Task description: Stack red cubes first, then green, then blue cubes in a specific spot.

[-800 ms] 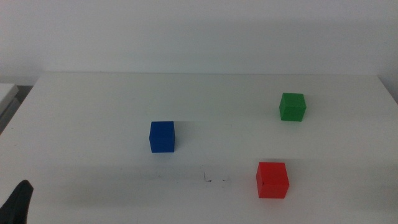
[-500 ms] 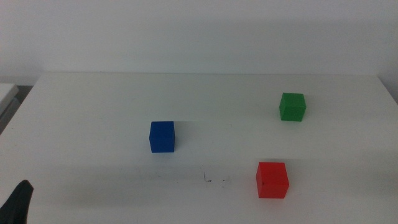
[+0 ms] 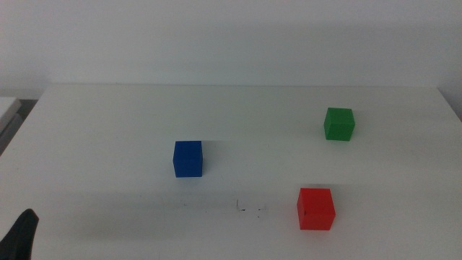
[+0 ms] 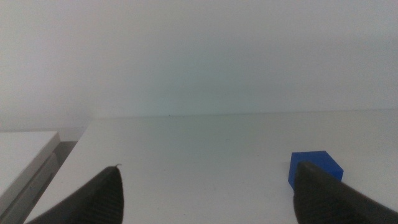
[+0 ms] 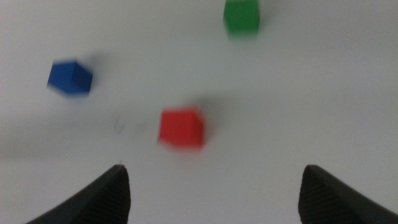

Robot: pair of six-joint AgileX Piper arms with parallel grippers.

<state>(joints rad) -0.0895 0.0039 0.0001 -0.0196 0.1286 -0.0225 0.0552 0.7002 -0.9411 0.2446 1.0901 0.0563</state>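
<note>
One red cube [image 5: 181,128] beyond the open, empty right gripper [image 5: 214,186].

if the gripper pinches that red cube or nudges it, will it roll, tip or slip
The red cube sits flat on the white table, so a nudge would probably slide it, not roll it. Its equal sides make tipping unlikely. Flat matte faces should give the open right gripper a firm hold.

Cubes on table [image 3: 108,130] — three: one red cube [image 3: 316,209], one green cube [image 3: 338,124], one blue cube [image 3: 188,158].
</note>
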